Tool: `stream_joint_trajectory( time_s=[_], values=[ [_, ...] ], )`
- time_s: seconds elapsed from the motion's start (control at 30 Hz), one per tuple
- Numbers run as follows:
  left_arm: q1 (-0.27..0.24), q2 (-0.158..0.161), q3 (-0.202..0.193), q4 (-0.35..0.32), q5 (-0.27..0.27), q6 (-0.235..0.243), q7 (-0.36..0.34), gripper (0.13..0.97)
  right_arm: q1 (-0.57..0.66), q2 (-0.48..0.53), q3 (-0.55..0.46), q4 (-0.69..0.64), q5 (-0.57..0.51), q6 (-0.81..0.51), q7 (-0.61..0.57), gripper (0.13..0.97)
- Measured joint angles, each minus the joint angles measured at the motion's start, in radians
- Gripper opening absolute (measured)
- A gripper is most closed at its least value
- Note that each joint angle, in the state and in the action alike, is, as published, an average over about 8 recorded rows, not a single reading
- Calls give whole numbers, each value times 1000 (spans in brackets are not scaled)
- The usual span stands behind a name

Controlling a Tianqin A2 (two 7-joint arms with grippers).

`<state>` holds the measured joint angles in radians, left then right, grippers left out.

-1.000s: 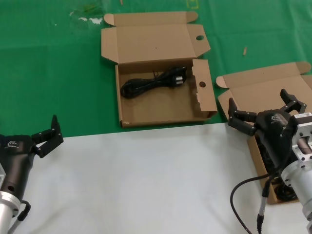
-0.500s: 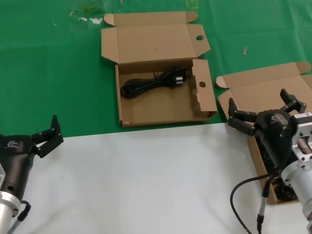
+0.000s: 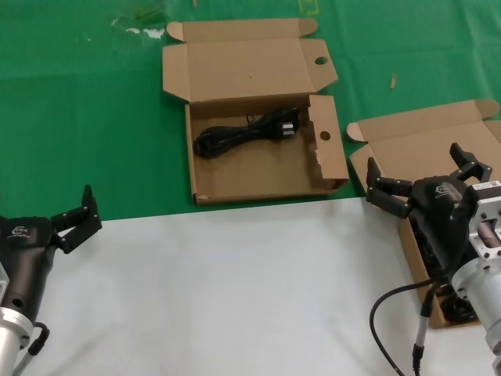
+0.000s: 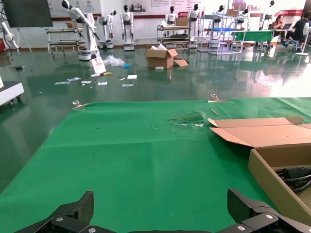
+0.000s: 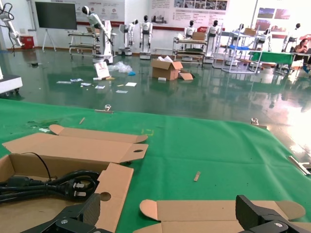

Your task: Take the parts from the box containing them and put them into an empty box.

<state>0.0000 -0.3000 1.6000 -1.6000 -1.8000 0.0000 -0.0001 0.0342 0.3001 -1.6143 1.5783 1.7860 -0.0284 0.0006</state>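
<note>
**Right end effector poised over the source box, fingers spread**

The right end effector (image 3: pixel 423 182) sits at the right edge of the head view, its black fingers spread wide apart and holding nothing. It hovers directly above the box containing the parts (image 3: pixel 427 149), a plain brown carton with its lid folded back. Most of that carton's inside is hidden beneath the arm; only a sliver of dark cable (image 3: pixel 458 309) shows near the robot's body, so the remaining parts appear to lie below and slightly behind the fingers.

Close beside it to the robot's left, farther across the green counter (image 3: pixel 78 117), lies the second box (image 3: pixel 266 168), the one with round holes in its flaps. One coiled black power cable (image 3: pixel 246 133) already rests inside, its long axis running side to side, plug toward the right arm.

The left end effector (image 3: pixel 74 215) waits at the left edge, fingers also apart and empty, near neither box. The right arm is clearly nearer the source, so the pick probably falls to it.
</note>
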Motion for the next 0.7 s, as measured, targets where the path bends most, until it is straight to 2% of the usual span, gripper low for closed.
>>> stream_joint_trajectory(
  time_s=[0.7],
  values=[
    [0,0,0,0,0,0,0,966,0,0,0,0,0,0,0,966]
  ],
)
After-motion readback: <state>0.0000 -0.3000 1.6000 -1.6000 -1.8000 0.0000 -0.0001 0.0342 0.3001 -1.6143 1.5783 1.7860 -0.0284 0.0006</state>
